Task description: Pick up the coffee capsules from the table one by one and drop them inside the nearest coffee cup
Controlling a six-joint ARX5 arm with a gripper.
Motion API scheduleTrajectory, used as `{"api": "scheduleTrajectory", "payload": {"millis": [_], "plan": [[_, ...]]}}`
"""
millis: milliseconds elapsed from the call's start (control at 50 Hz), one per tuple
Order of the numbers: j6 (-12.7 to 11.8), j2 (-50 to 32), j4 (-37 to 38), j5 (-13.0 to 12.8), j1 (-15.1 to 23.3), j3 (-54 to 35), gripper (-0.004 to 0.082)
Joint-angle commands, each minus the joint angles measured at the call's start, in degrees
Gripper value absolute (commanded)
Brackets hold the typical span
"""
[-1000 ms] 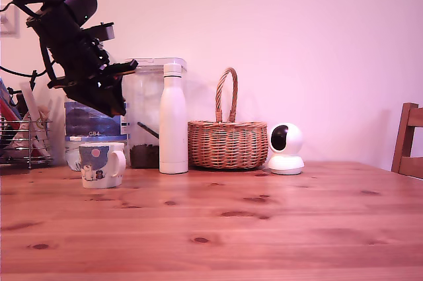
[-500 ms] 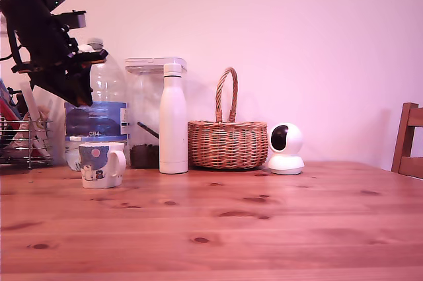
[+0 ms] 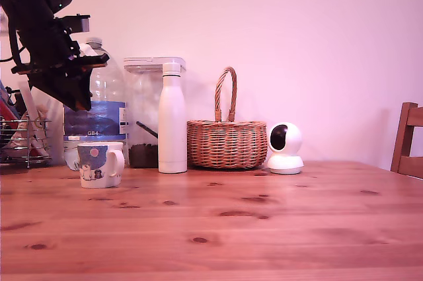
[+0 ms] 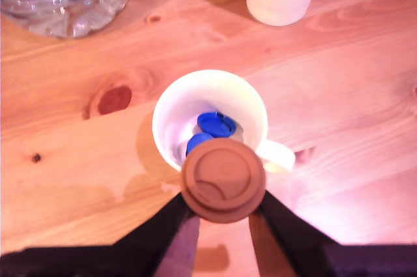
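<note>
Gripping brown capsule (image 4: 223, 175), flat face camera-ward, above cup (image 4: 210, 120)

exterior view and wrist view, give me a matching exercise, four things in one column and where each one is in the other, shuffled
Things:
1. brown capsule
2. blue capsules
3. coffee cup
4. white bottle

Places:
A. on the table, below the claw
B. held between the claw's fingers
C. between a clear container and the wicker basket
D. lying inside the coffee cup

Pairs: 1-B, 2-D, 3-A, 4-C
</note>
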Motion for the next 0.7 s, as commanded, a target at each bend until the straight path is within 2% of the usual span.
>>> {"api": "scheduleTrajectory", "payload": {"millis": [0,340,680], "plan": [[0.66,1.77,-1.27,-0.48,-0.02,3.17,0.0146],[1.95,9.77,-11.17,-2.95,-0.94,15.34,0.0146],[2.32,17.77,-18.95,-3.37,-1.9,26.64,0.0146]]}}
